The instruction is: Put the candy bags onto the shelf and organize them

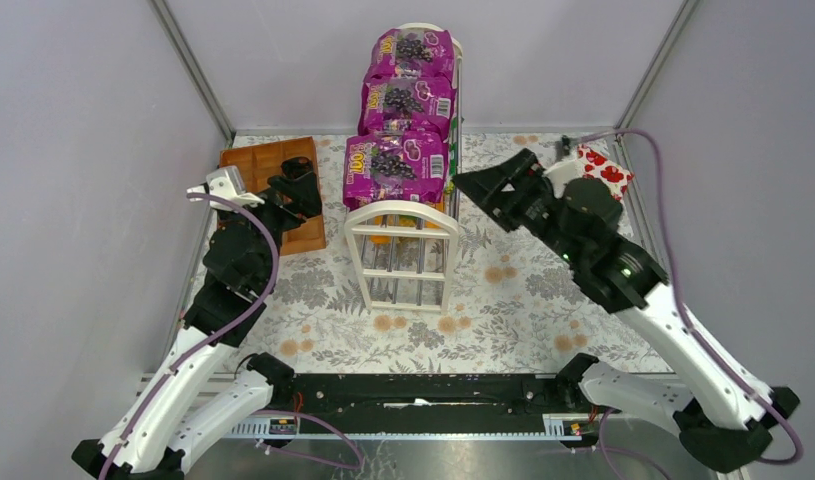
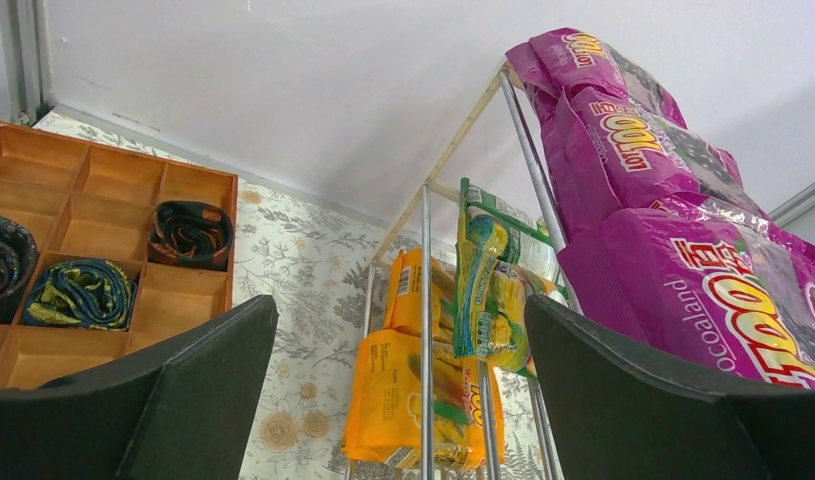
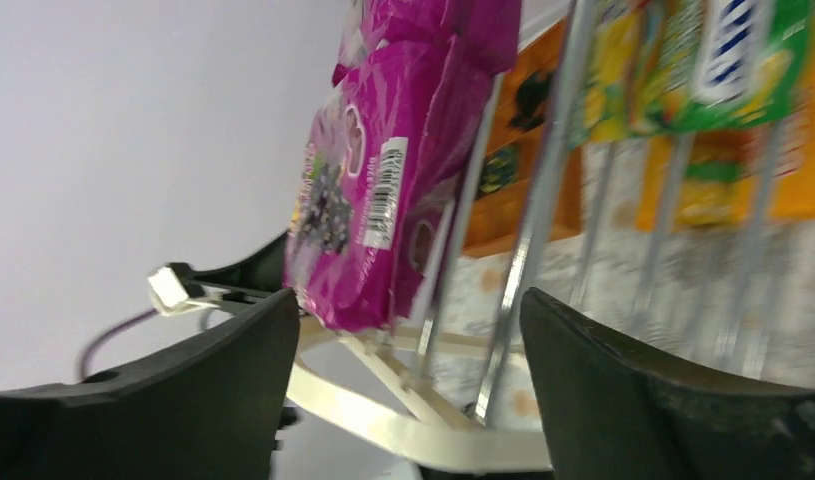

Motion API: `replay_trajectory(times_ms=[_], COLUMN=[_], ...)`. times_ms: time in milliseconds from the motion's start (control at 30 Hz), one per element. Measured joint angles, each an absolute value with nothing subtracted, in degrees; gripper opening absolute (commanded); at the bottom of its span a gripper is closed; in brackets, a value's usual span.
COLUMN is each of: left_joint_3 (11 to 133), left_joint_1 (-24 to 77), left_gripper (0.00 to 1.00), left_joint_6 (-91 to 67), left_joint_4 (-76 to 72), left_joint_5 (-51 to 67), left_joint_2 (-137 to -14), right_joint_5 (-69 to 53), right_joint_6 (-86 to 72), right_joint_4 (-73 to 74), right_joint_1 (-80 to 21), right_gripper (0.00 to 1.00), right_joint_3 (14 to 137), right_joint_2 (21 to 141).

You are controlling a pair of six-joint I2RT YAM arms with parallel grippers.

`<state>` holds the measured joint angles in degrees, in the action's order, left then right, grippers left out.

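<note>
The cream-white shelf stands at the table's middle. Three purple candy bags lie in a row on its top tier. Orange-yellow bags and green-yellow bags sit on lower tiers in the left wrist view. My left gripper is open and empty, left of the shelf, over the wooden tray. My right gripper is open and empty, close to the shelf's right side. In the right wrist view a purple bag hangs over the shelf frame, with a green bag behind the rods.
A brown wooden compartment tray with rolled dark items lies at the back left. A white packet with red shapes lies at the back right behind my right arm. Grey walls enclose the floral tablecloth.
</note>
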<state>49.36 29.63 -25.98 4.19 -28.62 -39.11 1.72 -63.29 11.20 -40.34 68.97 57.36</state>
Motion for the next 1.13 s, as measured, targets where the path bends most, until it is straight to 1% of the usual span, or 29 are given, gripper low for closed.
replay_trajectory(times_ms=[33,67,233,333,467,567,700,967,1133], left_joint_3=[49.36,49.36,49.36,49.36,50.06,53.41,60.05,76.49,80.53], left_joint_1=[29.63,29.63,29.63,29.63,29.63,29.63,29.63,29.63,29.63], left_gripper=[0.99,0.99,0.99,0.99,0.99,0.99,0.99,0.99,0.99], left_joint_6=[-25.98,-25.96,-25.69,-24.97,-24.18,-24.01,-23.97,-18.96,-15.68], left_joint_4=[4.19,4.19,4.16,4.19,5.28,7.6,8.1,7.99,6.92], left_joint_5=[-28.62,-28.62,-28.6,-28.77,-29.56,-29.61,-27.92,-20.25,-18.55], left_joint_2=[-39.13,-39.16,-39.68,-40.25,-40.32,-40.12,-38.85,-38.41,-38.24], right_joint_5=[3.16,4.32,11.68,16.08,20.32,22.92,24.88,25.96,25.8], right_joint_6=[-59.94,-57.1,-40.42,-33.98,-28.08,-24.16,-20.36,-15.03,-12.99], right_joint_4=[13.47,15.11,26.26,33.34,41.21,45.15,47.33,47.79,45.74], right_joint_1=[-40.34,-40.34,-40.34,-40.34,-40.34,-40.34,-40.34,-40.34,-40.34], right_gripper=[0.97,0.99,1.0,1.0,1.0,1.0,1.0,1.0,1.0], right_joint_3=[69.43,69.67,69.93,71.18,76.66,82.56,87.02,90.48,89.95], right_joint_2=[55.68,54.22,43.57,38.15,34.5,33.58,32.08,29.85,29.21])
